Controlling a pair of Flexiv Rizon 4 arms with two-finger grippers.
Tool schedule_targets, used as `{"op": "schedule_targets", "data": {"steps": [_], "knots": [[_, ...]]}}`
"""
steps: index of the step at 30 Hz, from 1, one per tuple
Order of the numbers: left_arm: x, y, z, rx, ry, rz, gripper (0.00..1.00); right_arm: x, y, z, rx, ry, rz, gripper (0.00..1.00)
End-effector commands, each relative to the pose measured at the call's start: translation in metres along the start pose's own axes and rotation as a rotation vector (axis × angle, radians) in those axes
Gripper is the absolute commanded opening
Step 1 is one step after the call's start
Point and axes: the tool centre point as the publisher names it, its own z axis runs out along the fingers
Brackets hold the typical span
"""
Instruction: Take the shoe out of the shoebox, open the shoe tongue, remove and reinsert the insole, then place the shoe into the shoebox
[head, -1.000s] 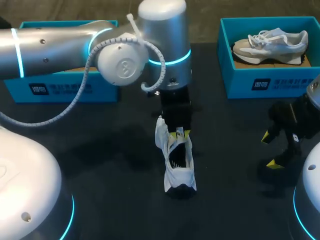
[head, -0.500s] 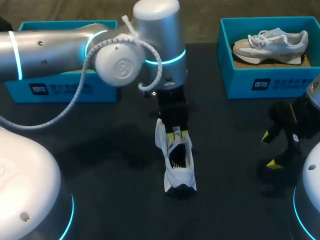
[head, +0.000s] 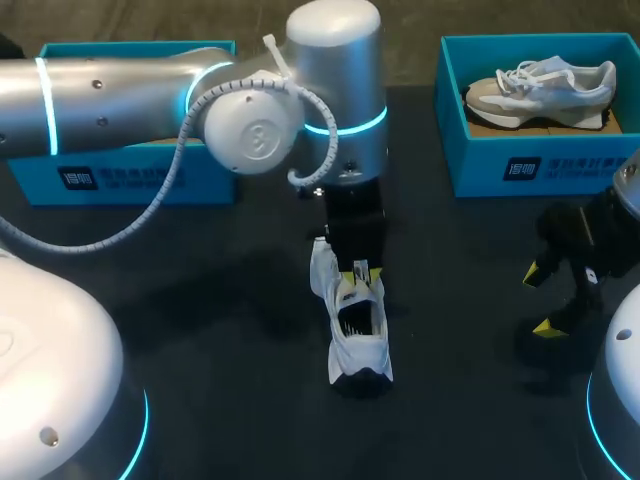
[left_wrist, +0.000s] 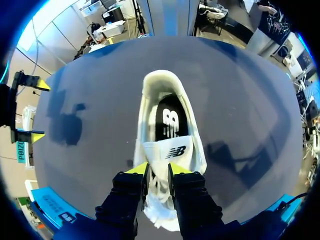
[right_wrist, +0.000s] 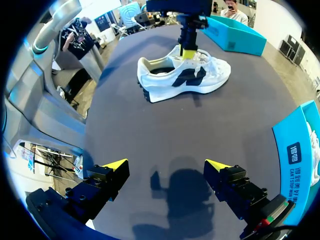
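Two arms: the left arm (head: 120, 95) comes in from 9 o'clock and reaches to the middle of the counter (head: 200, 320); the right arm's end sits low at the 3 o'clock side.
Left pincer (head: 352, 272): pointing down over the fore part of the white sneaker (head: 357, 335), clenched on the tongue (left_wrist: 168, 151); the wrist view shows the two yellow tips (left_wrist: 158, 170) close together with white tongue material between them.
Right pincer (head: 540, 298): released, fingers spread wide (right_wrist: 166, 166), grasping nothing, above bare counter, well apart from the sneaker at its 3 o'clock.
White sneaker (right_wrist: 185, 77): out of the box, upright on its sole in the middle of the counter, toe toward 12 o'clock and heel toward 6 o'clock in the head view.
Insole (left_wrist: 170, 117): dark, lying inside the sneaker, seen through the opening ahead of the left pincer.
Right shoebox (head: 560, 160): teal, open, at 1 o'clock from the white sneaker; a white and grey sneaker (head: 545, 85) is within.
Left shoebox (head: 140, 180): teal, at 10 o'clock from the white sneaker, largely hidden behind the left arm; contents cannot be seen.
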Motion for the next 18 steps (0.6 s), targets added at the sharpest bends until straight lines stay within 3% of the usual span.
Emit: {"op": "schedule_targets", "data": {"steps": [1,8,11,12,13,14,15,18], "knots": [[0.013,-0.009,-0.022,-0.025,-0.038,0.004,0.27,0.001,0.000,0.001,0.003,-0.003,0.001,1.00],[0.013,-0.009,-0.043,-0.043,-0.059,-0.048,0.27,0.001,0.000,0.001,0.003,-0.003,0.001,1.00],[0.013,-0.012,-0.049,-0.044,-0.051,-0.088,0.34,0.001,0.000,0.001,0.003,-0.003,0.001,1.00],[0.013,-0.013,-0.051,-0.041,-0.051,-0.105,0.42,0.001,0.000,0.001,0.003,-0.003,0.001,1.00],[0.014,-0.014,-0.054,-0.042,-0.052,-0.128,0.69,0.001,0.000,0.001,0.003,-0.003,0.001,1.00],[0.014,-0.015,-0.055,-0.043,-0.054,-0.142,0.88,0.001,0.000,0.001,0.003,-0.003,0.001,1.00],[0.015,-0.017,-0.058,-0.033,-0.065,-0.193,1.00,0.001,0.000,0.001,0.003,-0.003,0.001,1.00],[0.019,-0.020,-0.065,0.018,-0.060,-0.333,1.00,0.001,0.000,0.001,0.003,-0.003,0.001,1.00]]}}
